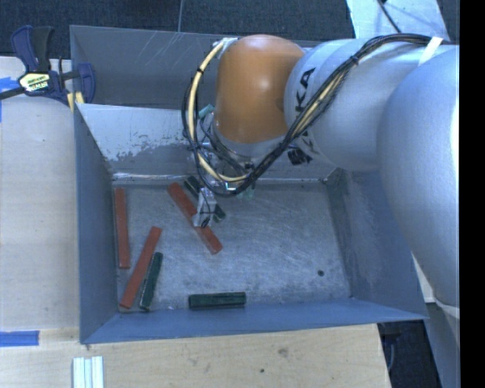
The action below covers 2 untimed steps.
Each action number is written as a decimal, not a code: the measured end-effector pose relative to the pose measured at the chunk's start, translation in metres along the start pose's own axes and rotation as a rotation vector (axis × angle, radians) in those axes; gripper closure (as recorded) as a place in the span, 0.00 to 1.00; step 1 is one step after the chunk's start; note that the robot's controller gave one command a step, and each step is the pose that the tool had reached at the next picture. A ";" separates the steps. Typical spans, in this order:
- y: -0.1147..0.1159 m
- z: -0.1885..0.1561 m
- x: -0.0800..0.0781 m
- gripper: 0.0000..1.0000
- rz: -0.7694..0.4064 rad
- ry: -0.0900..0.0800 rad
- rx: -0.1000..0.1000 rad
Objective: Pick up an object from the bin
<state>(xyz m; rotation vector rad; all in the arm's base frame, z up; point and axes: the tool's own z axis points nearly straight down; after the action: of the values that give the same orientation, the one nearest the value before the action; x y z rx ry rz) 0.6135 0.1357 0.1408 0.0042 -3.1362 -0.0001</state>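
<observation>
My gripper (pixel 204 213) reaches down below the orange cover into the back middle of the bin. Its fingertips sit right at a red-brown stick (pixel 212 242) that lies slanted from upper left to lower right on the bin floor. The stick's upper end (pixel 178 194) and lower end stick out on either side of the fingers. Whether the fingers press on the stick is hidden by the gripper body.
Along the left wall lies a second red-brown stick (pixel 123 227). A third red-brown stick (pixel 140 268) and a dark green stick (pixel 151 281) lie side by side at the front left. Another dark green stick (pixel 217 301) lies by the front wall.
</observation>
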 end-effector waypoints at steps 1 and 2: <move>-0.042 0.070 0.014 0.00 -0.408 -0.009 0.000; 0.056 0.070 0.032 0.00 -0.351 -0.012 -0.004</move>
<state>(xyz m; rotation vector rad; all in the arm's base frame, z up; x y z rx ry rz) 0.5807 0.1914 0.0713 0.5544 -3.0987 -0.0073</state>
